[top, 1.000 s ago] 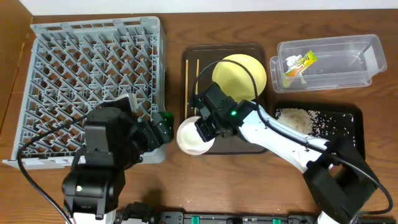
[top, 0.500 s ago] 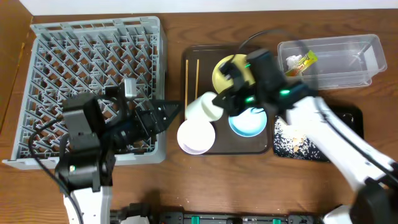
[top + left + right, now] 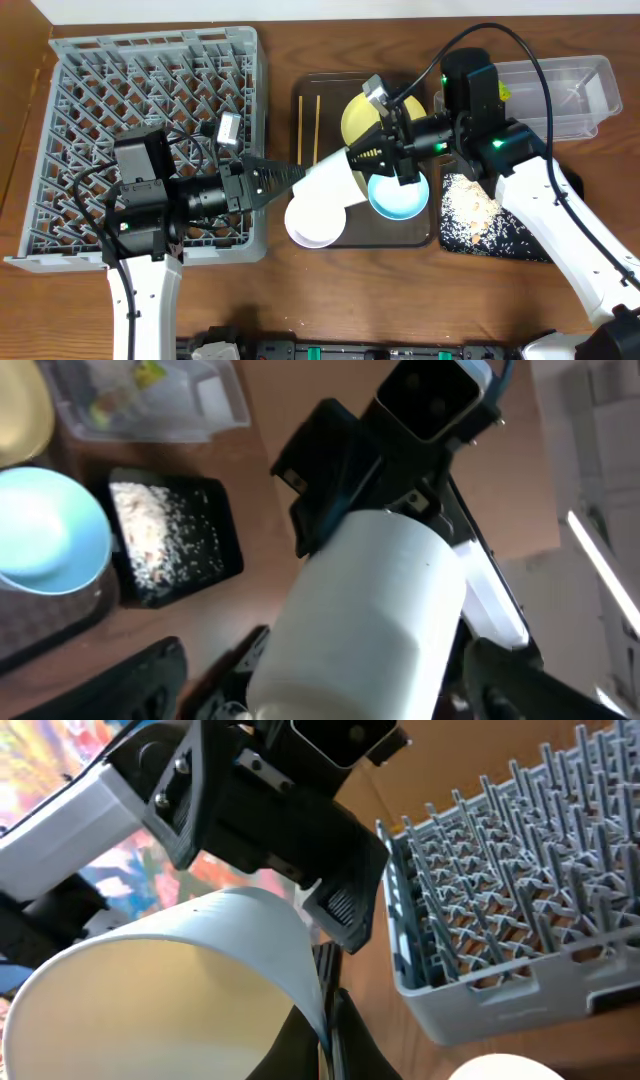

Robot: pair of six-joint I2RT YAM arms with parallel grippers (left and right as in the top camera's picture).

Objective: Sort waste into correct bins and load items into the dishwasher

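Observation:
A small white cup (image 3: pixel 333 177) hangs on its side above the brown serving tray (image 3: pixel 405 233). My right gripper (image 3: pixel 362 157) is shut on its rim (image 3: pixel 322 1010), with one finger inside the mouth. My left gripper (image 3: pixel 300 177) comes in from the other end. It is open, with a finger on each side of the cup (image 3: pixel 370 610) and a gap showing. On the tray sit the white bowl (image 3: pixel 315 222), light blue bowl (image 3: pixel 398 198), yellow plate (image 3: pixel 383 115) and chopsticks (image 3: pixel 300 125). The grey dish rack (image 3: pixel 150 120) stands at the left.
The clear tub (image 3: pixel 555 95) at the back right holds the snack wrapper (image 3: pixel 150 374). White rice crumbs (image 3: pixel 470 208) lie in the black tray (image 3: pixel 535 225). The right arm crosses over both bins. The rack's near corner (image 3: pixel 470 990) stands close to the cup.
The right gripper lifted the cup off the tray and turned it sideways while its arm swung right. The left gripper reached right until its fingers flanked the cup, narrowing slightly.

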